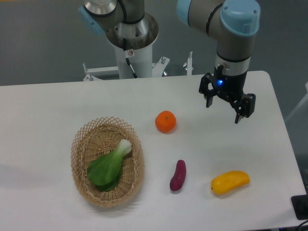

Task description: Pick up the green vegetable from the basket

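The green vegetable (109, 166) lies inside the basket (81, 144) at the left of the table, its dark green leaves toward the front and its whitish stem pointing back right. The basket is an oval tan wicker one with a lattice rim. My gripper (223, 111) hangs far off at the back right, above the table surface, with its two fingers spread apart and nothing between them.
An orange (165, 121) sits between the basket and the gripper. A small purple sweet potato (178, 175) and a yellow mango-like fruit (230, 182) lie near the front right. The robot's base column (132, 43) stands behind the table's back edge.
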Motion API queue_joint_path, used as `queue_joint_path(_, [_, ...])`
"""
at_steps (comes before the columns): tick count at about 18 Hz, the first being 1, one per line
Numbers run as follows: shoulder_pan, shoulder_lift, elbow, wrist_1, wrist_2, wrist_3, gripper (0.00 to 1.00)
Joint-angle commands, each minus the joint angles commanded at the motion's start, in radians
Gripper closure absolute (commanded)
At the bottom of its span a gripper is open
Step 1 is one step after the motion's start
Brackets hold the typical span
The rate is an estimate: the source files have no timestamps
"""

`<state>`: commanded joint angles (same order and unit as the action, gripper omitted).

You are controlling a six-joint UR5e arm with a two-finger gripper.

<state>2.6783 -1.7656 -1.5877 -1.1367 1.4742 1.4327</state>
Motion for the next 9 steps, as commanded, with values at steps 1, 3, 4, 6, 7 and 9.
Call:
queue_joint_path(1, [0.0,0.0,-0.002,0.002,0.002,0.0,0.0])
queue_joint_path(3, [0.0,0.002,-0.005,0.0,0.0,0.0,0.0])
queue_joint_path(4, [0.002,0.0,-0.003,-0.002,-0.003,0.0,0.0])
queue_joint_path(6, [0.005,0.0,-0.02,0.0,-0.031,-0.018,0.0])
queue_joint_path(7, [0.005,0.002,-0.028,0.002,-0.041,-0.046,0.0])
queue_joint_path(9, [0.003,0.002,-0.028,0.002,-0.061,-0.087,0.0])
